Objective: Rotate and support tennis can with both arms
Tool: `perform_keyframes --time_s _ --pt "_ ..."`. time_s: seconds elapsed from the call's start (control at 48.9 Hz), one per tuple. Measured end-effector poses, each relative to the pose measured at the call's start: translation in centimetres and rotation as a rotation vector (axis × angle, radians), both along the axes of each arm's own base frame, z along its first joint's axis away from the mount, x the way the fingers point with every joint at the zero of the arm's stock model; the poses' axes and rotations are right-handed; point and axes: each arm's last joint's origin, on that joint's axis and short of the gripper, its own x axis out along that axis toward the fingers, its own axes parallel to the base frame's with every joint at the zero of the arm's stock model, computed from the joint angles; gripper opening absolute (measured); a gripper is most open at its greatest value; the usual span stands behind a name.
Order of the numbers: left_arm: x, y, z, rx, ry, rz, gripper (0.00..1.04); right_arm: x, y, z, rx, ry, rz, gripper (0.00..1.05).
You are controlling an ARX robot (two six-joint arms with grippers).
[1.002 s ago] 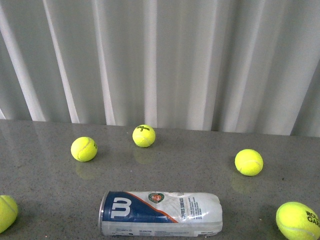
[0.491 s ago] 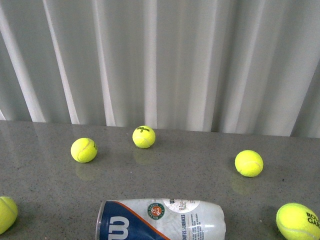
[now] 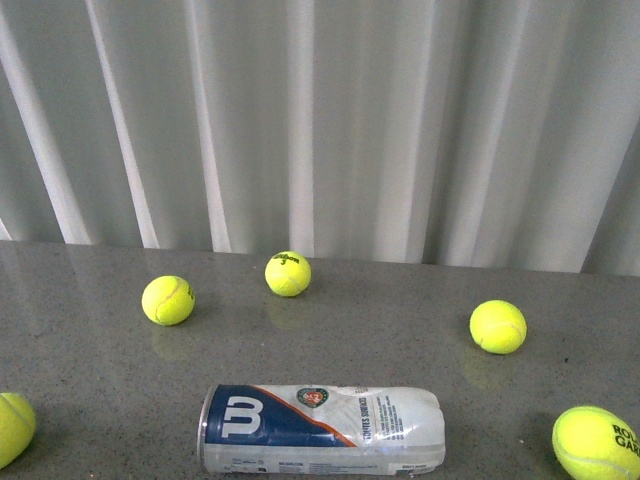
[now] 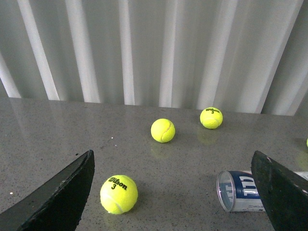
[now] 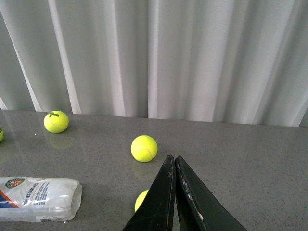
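Approach seems to be the step in hand: neither arm touches the tennis can (image 3: 322,428), which lies on its side along the near edge of the desk (image 3: 380,345), roughly midway between its corners, with the silver rim toward the left and the navy label up. The left gripper (image 4: 172,154) is spread wide with nothing between its fingers, and the can's rim end sits off to one side of it. The right gripper (image 5: 174,158) has its fingers pressed together on nothing, apart from the can's clear end. Loose tennis balls (image 3: 498,325) lie scattered about. Next, each arm likely has to reach one end of the can. The right fingers would need to part first, and the round body may roll
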Motion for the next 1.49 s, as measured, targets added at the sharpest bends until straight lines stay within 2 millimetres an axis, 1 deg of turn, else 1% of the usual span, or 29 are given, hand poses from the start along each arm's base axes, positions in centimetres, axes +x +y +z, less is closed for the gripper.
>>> perform_keyframes --time_s 0.123,0.205,0.266,0.491,0.552,0.573,0.593,0.675,0.798,0.839,0.879,0.9,0.941,0.961,1.002,1.084,1.104,1.145,1.166,1.207,1.248,1.288,1.309,1.329,1.35,1.432,1.452,1.493 --pt "0.0 0.0 0.0 0.000 0.000 0.000 0.98 -0.2 0.0 0.0 0.000 0.001 0.000 0.03" --pt "0.0 0.0 0.0 0.000 0.000 0.000 0.98 -0.9 0.0 -0.5 0.000 0.037 0.002 0.03" --pt "0.0 0.0 0.0 0.000 0.000 0.000 0.98 -1.2 0.0 -0.3 0.000 0.012 0.002 0.03" --pt "0.0 0.0 0.0 0.000 -0.001 0.000 0.98 -1.2 0.0 -0.3 0.000 0.006 0.002 0.03" --pt "0.0 0.0 0.0 0.000 -0.002 0.000 0.98 -1.2 0.0 -0.3 0.000 0.006 0.002 0.15" --pt "0.0 0.0 0.0 0.000 -0.002 0.000 0.98 -1.2 0.0 -0.3 0.000 0.006 0.002 0.16" --pt "0.0 0.0 0.0 0.000 -0.002 0.000 0.98 -1.2 0.0 -0.3 0.000 0.006 0.002 0.22" --pt "0.0 0.0 0.0 0.000 -0.002 0.000 0.98 -1.2 0.0 -0.3 0.000 0.006 0.002 0.36" --pt "0.0 0.0 0.0 -0.001 -0.001 0.002 0.98 -1.2 0.0 -0.3 0.000 0.006 0.002 0.64" --pt "0.1 0.0 -0.1 -0.055 0.146 0.098 0.98 -1.2 0.0 -0.3 0.000 0.006 0.003 0.73" --pt "0.2 -0.3 0.4 -0.110 0.395 0.227 0.98 -1.2 0.0 -0.3 0.000 0.007 0.002 0.82" --pt "0.3 -0.5 0.7 -0.106 0.453 0.262 0.98 -1.2 0.0 -0.3 0.000 0.006 0.002 0.87" --pt "0.6 -0.6 1.3 -0.096 0.502 0.283 0.98 -1.2 0.0 -0.3 0.000 0.006 0.002 0.93" --pt "1.0 -0.8 1.9 -0.102 0.513 0.276 0.98 -1.2 0.0 -0.3 0.000 0.006 0.002 0.96" --pt "1.7 -1.0 3.0 -0.113 0.502 0.261 0.98 -1.2 0.0 -0.3 0.000 0.006 0.003 1.00" --pt "4.5 -1.4 6.6 -0.165 0.408 0.188 0.98 -1.2 0.0 -0.3 0.000 0.007 0.002 0.97" --pt "4.9 -1.5 7.1 -0.171 0.396 0.180 0.98 -1.2 0.0 -0.3 0.000 0.006 0.002 0.97" --pt "6.7 -1.7 8.7 -0.192 0.357 0.133 0.98 -1.2 0.0 -0.3 0.000 0.006 0.002 0.98" --pt "7.1 -1.8 9.0 -0.197 0.352 0.119 0.98 -1.2 0.0 -0.3 0.000 0.006 0.002 0.98" --pt "9.2 -2.3 10.0 -0.223 0.347 0.062 0.98 -1.2 0.0 -0.3 0.000 0.006 0.002 0.98" --pt "11.3 -2.9 10.4 -0.231 0.373 0.008 0.98 -1.2 0.0 -0.3 0.000 0.006 0.002 0.98" --pt "14.5 -4.3 9.8 -0.245 0.457 -0.072 0.98 -1.2 0.0 -0.3 0.000 0.006 0.002 0.98" --pt "15.5 -4.8 9.2 -0.250 0.492 -0.091 0.98 -1.2 0.0 -0.3 0.000 0.006 0.002 0.98" --pt "16.8 -5.6 8.1 -0.251 0.550 -0.114 0.98 -1.2 0.0 -0.3 0.000 0.006 0.002 0.98" --pt "17.5 -6.2 7.3 -0.251 0.590 -0.136 0.98 -1.2 0.0 -0.3 0.000 0.006 0.002 0.98" --pt "19.4 -8.1 4.4 -0.251 0.713 -0.197 0.98 -1.2 0.0 -0.3 0.000 0.006 0.002 0.98" --pt "19.5 -8.4 4.1 -0.248 0.727 -0.206 0.98 -1.2 0.0 -0.3 0.000 0.006 0.002 0.98" --pt "20.1 -9.3 2.7 -0.250 0.779 -0.241 0.98 -1.2 0.0 -0.3 0.000 0.006 0.002 0.98"
